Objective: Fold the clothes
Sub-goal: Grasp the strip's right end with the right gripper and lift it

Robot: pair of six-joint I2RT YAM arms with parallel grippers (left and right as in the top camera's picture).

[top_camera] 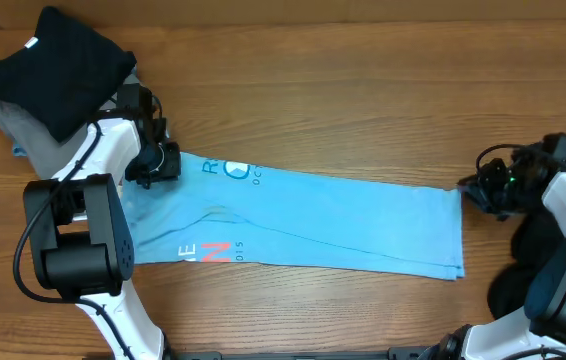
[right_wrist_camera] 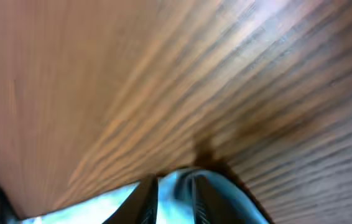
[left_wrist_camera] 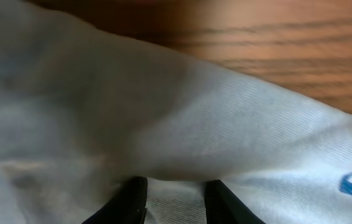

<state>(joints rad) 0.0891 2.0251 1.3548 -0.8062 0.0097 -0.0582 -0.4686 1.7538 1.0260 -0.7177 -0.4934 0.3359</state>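
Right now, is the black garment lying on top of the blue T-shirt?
No, the black garment sits folded on a grey pile in the overhead view, off the end of the blue T-shirt.

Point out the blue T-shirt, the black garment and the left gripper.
blue T-shirt [top_camera: 343, 225], overhead view, plain middle of the long strip.
black garment [top_camera: 58, 65], overhead view, centre of its top face.
left gripper [left_wrist_camera: 175, 190], left wrist view, midway between its fingertips.
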